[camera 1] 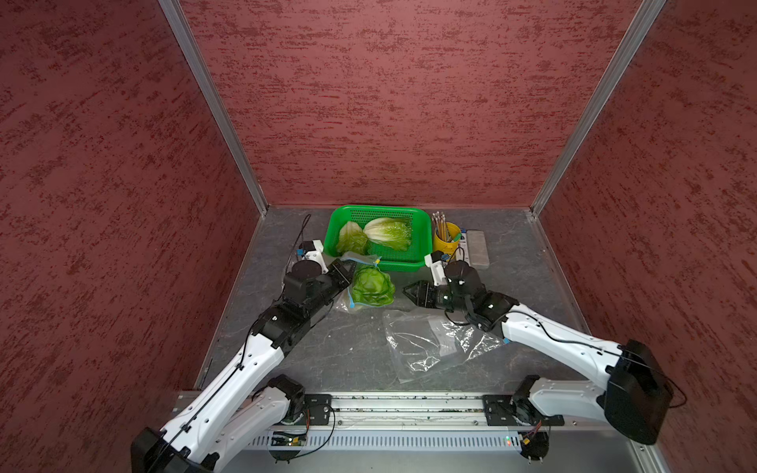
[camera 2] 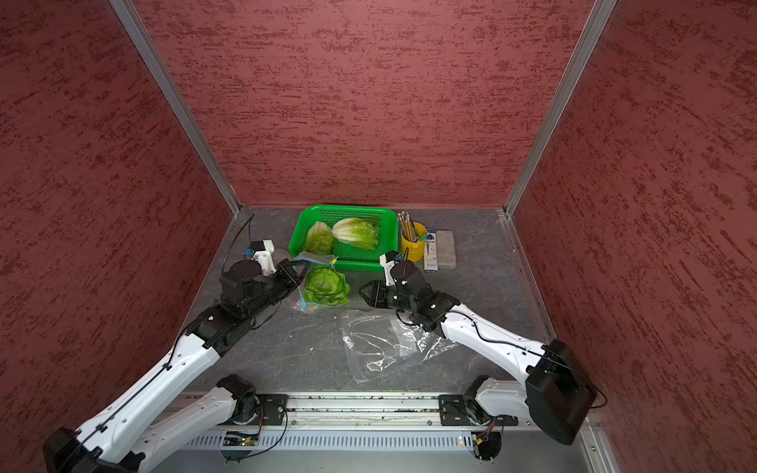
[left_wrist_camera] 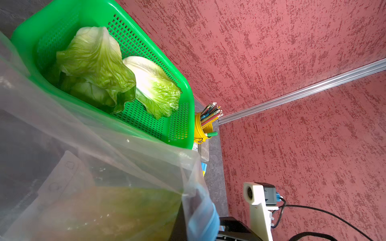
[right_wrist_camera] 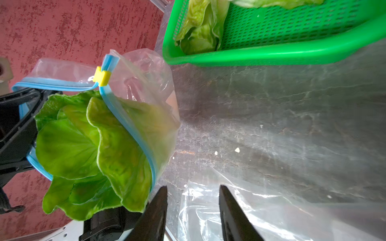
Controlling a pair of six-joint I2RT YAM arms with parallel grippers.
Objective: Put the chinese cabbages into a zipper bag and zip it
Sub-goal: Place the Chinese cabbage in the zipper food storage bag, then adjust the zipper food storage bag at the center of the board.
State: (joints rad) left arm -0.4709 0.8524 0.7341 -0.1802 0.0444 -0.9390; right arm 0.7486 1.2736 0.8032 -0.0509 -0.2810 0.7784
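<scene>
Green cabbage (camera 1: 372,286) half in zipper bag (right_wrist_camera: 144,68); left end effector (camera 1: 349,270) pinching rim, right end effector (right_wrist_camera: 193,186) spread; pale cabbage (camera 1: 387,232), darker cabbage (camera 1: 351,238) in basket (camera 1: 424,229).

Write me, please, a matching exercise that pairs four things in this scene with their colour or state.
Things:
1. basket
2. cup
3. zipper bag
4. right end effector

States:
A. open, nothing between its jaws
B. yellow, holding pencils
C. green, two cabbages inside
D. held by the shut left end effector, one cabbage partly inside

Pairs: 1-C, 2-B, 3-D, 4-A
</scene>
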